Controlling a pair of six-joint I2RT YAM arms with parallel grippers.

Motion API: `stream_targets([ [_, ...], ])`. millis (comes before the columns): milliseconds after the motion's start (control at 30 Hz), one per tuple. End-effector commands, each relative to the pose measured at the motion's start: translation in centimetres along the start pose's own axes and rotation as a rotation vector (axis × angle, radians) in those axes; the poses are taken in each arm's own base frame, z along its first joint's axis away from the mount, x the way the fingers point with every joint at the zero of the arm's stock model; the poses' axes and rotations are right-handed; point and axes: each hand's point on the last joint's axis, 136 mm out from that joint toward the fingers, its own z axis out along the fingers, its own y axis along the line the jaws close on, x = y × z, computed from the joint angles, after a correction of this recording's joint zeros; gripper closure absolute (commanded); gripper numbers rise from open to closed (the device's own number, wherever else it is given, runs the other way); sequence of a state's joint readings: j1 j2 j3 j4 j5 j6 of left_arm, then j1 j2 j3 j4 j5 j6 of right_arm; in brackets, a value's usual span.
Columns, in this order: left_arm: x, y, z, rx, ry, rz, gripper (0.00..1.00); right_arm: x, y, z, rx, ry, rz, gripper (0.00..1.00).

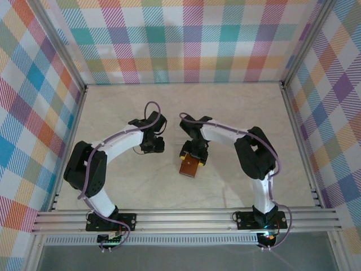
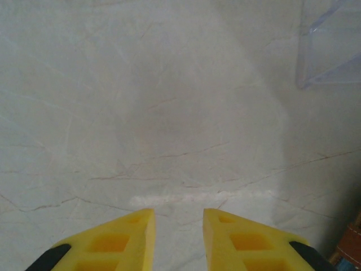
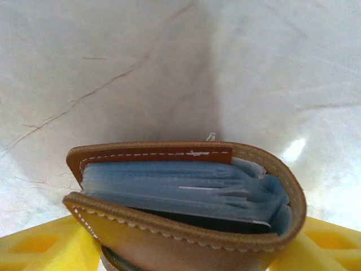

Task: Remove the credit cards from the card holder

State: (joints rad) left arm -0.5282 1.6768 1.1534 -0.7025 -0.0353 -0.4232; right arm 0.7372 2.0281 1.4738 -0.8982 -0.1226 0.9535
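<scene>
Pale marbled tabletop (image 1: 237,113): right gripper (image 1: 194,160) clamps the card holder (image 3: 186,237), sleeve edges showing, likely steadying it, while left gripper (image 2: 177,237) hovers narrowly parted, empty.

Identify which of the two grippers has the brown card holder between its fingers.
The right gripper: the card holder sits between its jaws, whereas the left gripper hangs over bare table.

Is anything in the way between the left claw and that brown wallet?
Nothing visible: only bare table lies between the left claw and the card holder, which sits gripped in the right claw.
</scene>
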Motion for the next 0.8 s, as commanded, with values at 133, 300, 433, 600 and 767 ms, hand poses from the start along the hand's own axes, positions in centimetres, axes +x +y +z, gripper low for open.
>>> stream_targets([
  [133,0.9,-0.6,-1.0,0.032,-0.028,-0.023,0.71,0.5,0.0,-0.1,0.056,0.033,-0.190,0.25],
  [300,1.9,-1.6,-0.9,0.039,-0.014,-0.008,0.71,0.8,0.8,-2.5,-0.008,-0.008,-0.229,0.15],
  [433,2.5,-2.9,-0.8,0.059,-0.003,0.007,0.71,1.5,0.2,-3.8,-0.048,-0.035,-0.235,0.15],
  [600,3.6,-5.4,-0.6,0.099,0.026,0.037,0.72,2.5,-0.6,-3.8,-0.174,-0.032,-0.223,0.17],
  [767,5.0,-8.8,-0.3,0.169,0.065,0.070,0.72,3.5,-0.6,-2.9,-0.385,-0.004,-0.224,0.23],
])
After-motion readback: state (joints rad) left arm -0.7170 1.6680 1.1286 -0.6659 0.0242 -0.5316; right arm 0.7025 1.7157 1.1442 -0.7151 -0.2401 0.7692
